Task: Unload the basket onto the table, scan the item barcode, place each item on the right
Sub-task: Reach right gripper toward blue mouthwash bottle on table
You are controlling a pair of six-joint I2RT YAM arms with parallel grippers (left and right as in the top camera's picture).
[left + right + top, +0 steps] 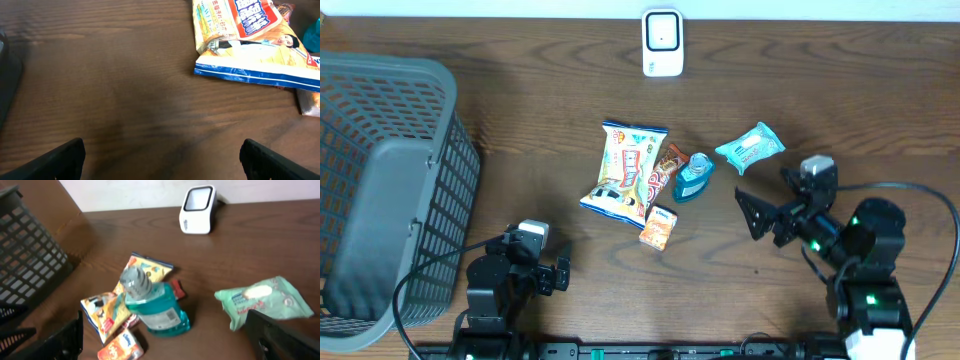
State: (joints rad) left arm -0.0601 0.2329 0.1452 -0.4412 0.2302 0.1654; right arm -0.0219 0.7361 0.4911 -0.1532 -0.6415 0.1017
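Observation:
A white barcode scanner (pixel 662 43) stands at the table's far edge, also in the right wrist view (pixel 197 209). Loose items lie mid-table: a yellow snack bag (pixel 625 170), a blue bottle (pixel 694 177), a green wipes packet (pixel 750 147) and a small orange pack (pixel 659 227). My right gripper (pixel 752 215) is open, just right of the bottle (pixel 155 307), with nothing between its fingers. My left gripper (pixel 552 265) is open and low over bare wood, near the front edge. The snack bag (pixel 255 45) lies ahead of it to the right, apart from its fingers.
A grey mesh basket (pixel 380 190) fills the left side of the table. A red-brown wrapper (pixel 667 165) is tucked between the snack bag and the bottle. Cables run along the front edge by both arm bases.

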